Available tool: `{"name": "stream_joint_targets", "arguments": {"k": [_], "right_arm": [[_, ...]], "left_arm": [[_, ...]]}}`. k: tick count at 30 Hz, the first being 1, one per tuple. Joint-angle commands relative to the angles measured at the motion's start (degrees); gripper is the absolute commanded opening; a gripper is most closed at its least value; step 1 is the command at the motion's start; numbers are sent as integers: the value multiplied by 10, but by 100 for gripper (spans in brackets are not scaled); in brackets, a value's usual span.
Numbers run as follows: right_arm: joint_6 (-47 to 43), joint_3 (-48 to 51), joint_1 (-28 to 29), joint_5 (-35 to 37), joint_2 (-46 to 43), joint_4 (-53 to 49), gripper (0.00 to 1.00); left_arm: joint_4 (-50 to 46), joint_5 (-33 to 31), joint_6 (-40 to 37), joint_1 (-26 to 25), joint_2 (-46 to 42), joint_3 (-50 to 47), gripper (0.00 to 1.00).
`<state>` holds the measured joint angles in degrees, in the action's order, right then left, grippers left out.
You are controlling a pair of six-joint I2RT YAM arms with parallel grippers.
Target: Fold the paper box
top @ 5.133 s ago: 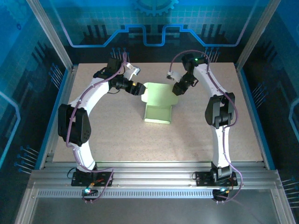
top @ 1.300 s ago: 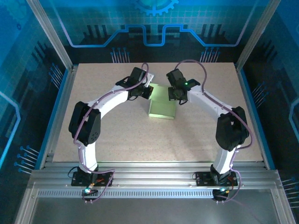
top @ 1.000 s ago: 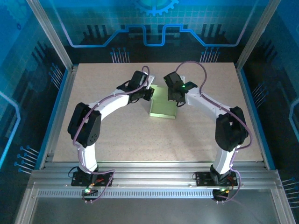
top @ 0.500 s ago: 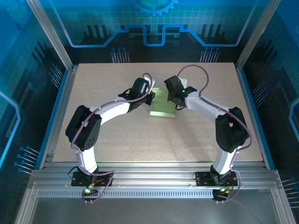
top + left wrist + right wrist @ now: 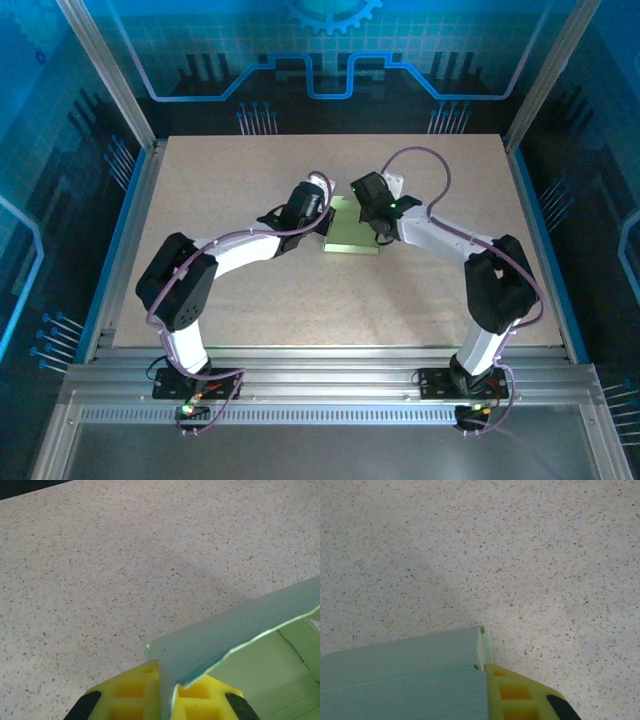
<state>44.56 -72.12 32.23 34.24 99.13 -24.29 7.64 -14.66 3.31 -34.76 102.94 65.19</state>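
— What had changed on the paper box (image 5: 352, 238)?
— Its raised lid had come down. It sat mid-counter (image 5: 300, 300), left pincer (image 5: 167, 695) pinching the flap, right pincer (image 5: 378, 229) clamped on its edge.
— So probably only tucking remained

I watch from one fixed camera set high behind the arm bases, looking down and forward over the whole table (image 5: 300, 300) from far off. My two wrist cameras sit low and very close, each facing out along the tabletop. All three views share the paper box (image 5: 350, 242), whose pale edge crosses both close-ups.
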Motion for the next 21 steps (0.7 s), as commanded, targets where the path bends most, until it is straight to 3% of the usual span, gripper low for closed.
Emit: {"name": "stream_joint_targets", "arguments": {"k": [1,7,11,18,21], "right_arm": [[10,15,27,-15,0,19,0],[-25,9,29,-25,3,42,0],[-34,3,28,-35,9,56,0],[-27,-22,28,-36,10,24,0],[-33,-15,26,-38,6,29,0]], "left_arm": [[42,20,33,-31,-24,-6,0],[23,17,48,-34,-19,22,0],[-1,-22,48,-33,-6,53,0],[-116,-51,177,-32,9,140,0],[-116,-47,209,-33,15,138,0]]}}
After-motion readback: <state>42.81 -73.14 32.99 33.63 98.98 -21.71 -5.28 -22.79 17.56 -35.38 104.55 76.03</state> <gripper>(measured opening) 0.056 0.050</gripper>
